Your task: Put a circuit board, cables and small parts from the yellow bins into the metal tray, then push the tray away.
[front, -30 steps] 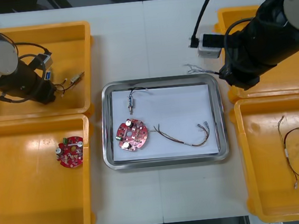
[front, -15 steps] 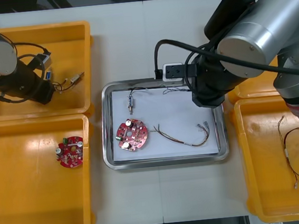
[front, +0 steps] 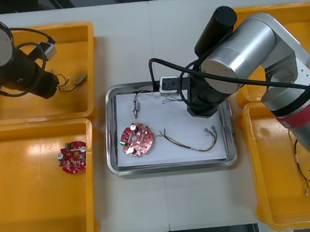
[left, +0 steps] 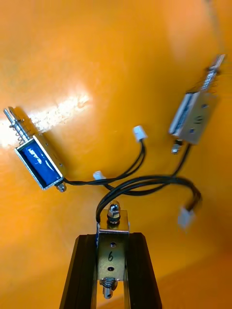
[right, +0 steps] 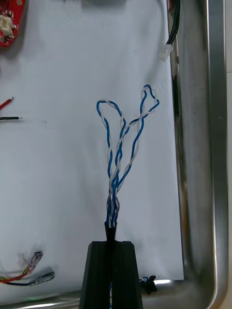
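R gripper [right: 111,241] pinches blue-white cable [right: 121,159] over metal tray [right: 212,145]: release next. L gripper [left: 112,236] pinches small metal part [left: 112,223], far-left bin [left: 96,58].

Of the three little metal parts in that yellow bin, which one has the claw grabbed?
The small metal part marked 6, clamped between the black fingers of the left claw. The blue-sided part and the grey part lie loose on the yellow bin's floor.

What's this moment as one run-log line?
right gripper: shut on twisted blue and white cable, over metal tray | left gripper: shut on small metal part, over far left yellow bin | tray holds: circuit board
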`<state>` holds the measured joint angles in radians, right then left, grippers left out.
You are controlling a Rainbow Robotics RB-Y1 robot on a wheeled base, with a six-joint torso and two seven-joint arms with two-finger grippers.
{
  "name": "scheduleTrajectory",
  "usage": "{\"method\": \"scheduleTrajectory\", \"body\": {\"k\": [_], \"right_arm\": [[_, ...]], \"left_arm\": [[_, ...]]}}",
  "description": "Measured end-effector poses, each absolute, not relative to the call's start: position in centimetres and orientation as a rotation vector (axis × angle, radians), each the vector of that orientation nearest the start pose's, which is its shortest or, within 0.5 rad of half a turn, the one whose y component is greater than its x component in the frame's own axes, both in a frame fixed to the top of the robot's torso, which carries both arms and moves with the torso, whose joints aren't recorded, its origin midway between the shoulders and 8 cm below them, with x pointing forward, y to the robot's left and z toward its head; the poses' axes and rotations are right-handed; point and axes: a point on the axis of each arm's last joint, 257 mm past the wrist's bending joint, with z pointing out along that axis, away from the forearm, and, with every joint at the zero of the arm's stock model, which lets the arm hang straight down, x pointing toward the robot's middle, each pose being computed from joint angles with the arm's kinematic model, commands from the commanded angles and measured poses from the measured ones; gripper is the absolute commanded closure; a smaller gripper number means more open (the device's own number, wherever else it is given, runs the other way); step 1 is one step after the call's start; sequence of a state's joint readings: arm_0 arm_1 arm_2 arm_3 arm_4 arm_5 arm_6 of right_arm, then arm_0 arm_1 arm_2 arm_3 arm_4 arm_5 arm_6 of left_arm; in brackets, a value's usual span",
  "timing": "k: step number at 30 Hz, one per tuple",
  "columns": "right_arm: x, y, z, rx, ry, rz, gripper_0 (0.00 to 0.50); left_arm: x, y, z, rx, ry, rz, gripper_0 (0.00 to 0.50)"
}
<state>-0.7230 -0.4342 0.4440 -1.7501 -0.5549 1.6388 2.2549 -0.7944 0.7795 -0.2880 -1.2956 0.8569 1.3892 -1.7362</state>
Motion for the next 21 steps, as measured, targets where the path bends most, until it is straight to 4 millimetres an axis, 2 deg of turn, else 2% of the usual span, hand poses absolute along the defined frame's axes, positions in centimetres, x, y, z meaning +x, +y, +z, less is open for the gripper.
{"method": "scheduleTrajectory", "body": {"k": [9, 11, 13, 15, 16, 18, 19, 20, 21], "right_arm": [[51.4, -10.0, -22.8, -1.752, 1.973, -0.363, 0.500], [51.2, -9.8, -23.1, -1.765, 1.970, -0.369, 0.469], [51.1, -9.8, -23.2, -1.773, 1.968, -0.371, 0.385], [51.1, -9.8, -23.3, -1.774, 1.969, -0.371, 0.169], [51.1, -9.8, -23.3, -1.774, 1.969, -0.371, 0.098], [51.1, -9.8, -23.3, -1.775, 1.971, -0.371, 0.034], [51.1, -9.8, -23.3, -1.775, 1.971, -0.371, 0.034], [51.1, -9.8, -23.3, -1.775, 1.971, -0.371, 0.000], [51.1, -9.8, -23.3, -1.775, 1.971, -0.371, 0.000]], "left_arm": [[55.5, 28.3, -15.3, 0.684, 2.532, 0.072, 0.498], [54.9, 27.7, -14.8, 0.683, 2.539, 0.076, 0.499], [54.3, 27.3, -14.3, 0.644, 2.554, 0.074, 0.499], [53.7, 27.0, -13.7, 0.575, 2.573, 0.067, 0.499], [53.4, 26.8, -13.3, 0.527, 2.584, 0.059, 0.498], [52.8, 26.5, -12.7, 0.439, 2.600, 0.043, 0.500], [52.5, 26.3, -12.5, 0.398, 2.608, 0.037, 0.500], [52.2, 26.2, -12.3, 0.366, 2.613, 0.033, 0.500], [52.0, 26.0, -12.1, 0.346, 2.615, 0.031, 0.500]]}}
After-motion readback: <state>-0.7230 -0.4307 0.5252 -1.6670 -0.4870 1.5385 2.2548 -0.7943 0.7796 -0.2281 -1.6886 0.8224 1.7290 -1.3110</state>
